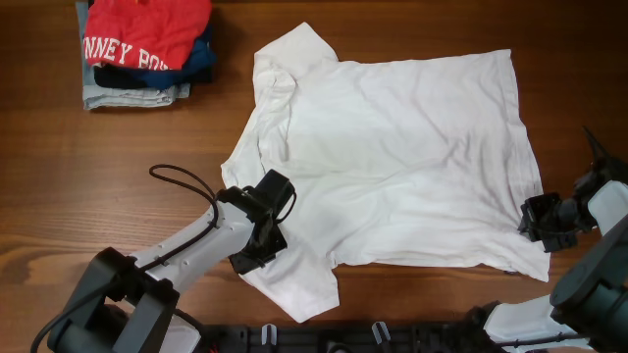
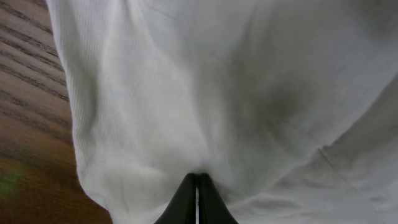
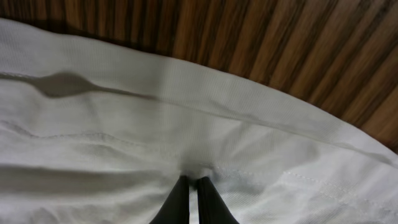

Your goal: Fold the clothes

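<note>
pinching the white t-shirt [image 1: 392, 157] on the wooden table [image 1: 98, 196], the left gripper [image 2: 197, 182] and right gripper [image 3: 193, 183] both have jaws clamped on its fabric.

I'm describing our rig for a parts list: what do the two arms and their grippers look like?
The left arm and right arm have pale grey-white links between bulky black joints. A thin black cable loops off the left one. The left gripper and right gripper are blocky and black; their fingers are dark, narrow and tapered. No markings show.
</note>
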Tool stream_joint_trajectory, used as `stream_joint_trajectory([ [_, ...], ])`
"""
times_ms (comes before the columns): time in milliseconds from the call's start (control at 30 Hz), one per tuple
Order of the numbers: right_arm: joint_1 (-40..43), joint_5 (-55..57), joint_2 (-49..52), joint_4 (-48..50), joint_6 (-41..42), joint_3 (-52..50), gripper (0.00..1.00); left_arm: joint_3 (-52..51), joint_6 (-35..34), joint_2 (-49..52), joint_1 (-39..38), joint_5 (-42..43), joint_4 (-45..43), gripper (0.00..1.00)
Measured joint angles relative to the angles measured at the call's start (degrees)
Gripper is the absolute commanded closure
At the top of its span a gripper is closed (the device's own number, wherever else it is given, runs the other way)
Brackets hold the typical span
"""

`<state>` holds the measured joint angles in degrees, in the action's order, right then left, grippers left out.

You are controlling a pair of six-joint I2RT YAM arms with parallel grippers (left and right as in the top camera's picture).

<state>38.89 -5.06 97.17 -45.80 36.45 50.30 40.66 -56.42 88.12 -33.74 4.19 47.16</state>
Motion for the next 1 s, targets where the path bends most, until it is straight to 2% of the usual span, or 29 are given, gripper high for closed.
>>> stream_joint_trajectory([
  [233,0.7,-0.4,0.7,1.2,0.6,0.7,0.93,-0.2,0.0,-0.2,0.2,0.0,0.0,0.96],
  [600,1.4,0.6,2.5,2.5,0.8,3.3,0.93,-0.7,1.2,-0.2,6.1,4.7,0.2,0.96],
  [700,1.4,1.9,3.5,0.6,1.5,4.8,0.96,-1.3,1.3,-0.7,6.2,5.1,2.8,0.96],
  [833,1.7,2.5,4.4,-6.1,1.5,8.5,0.96,-1.5,1.6,-7.0,6.2,4.3,4.3,0.96],
  [900,1.8,0.6,4.3,-8.5,0.9,12.1,0.96,1.7,3.1,-12.1,6.1,2.9,4.7,0.96],
  [967,1.8,-3.3,2.8,-10.3,-0.6,15.8,0.89,8.7,4.6,-16.7,6.0,-0.6,4.3,0.96],
  [1000,1.6,-6.0,1.2,-10.2,-2.7,17.3,0.81,11.2,5.4,-17.7,6.1,-2.2,3.5,0.96],
])
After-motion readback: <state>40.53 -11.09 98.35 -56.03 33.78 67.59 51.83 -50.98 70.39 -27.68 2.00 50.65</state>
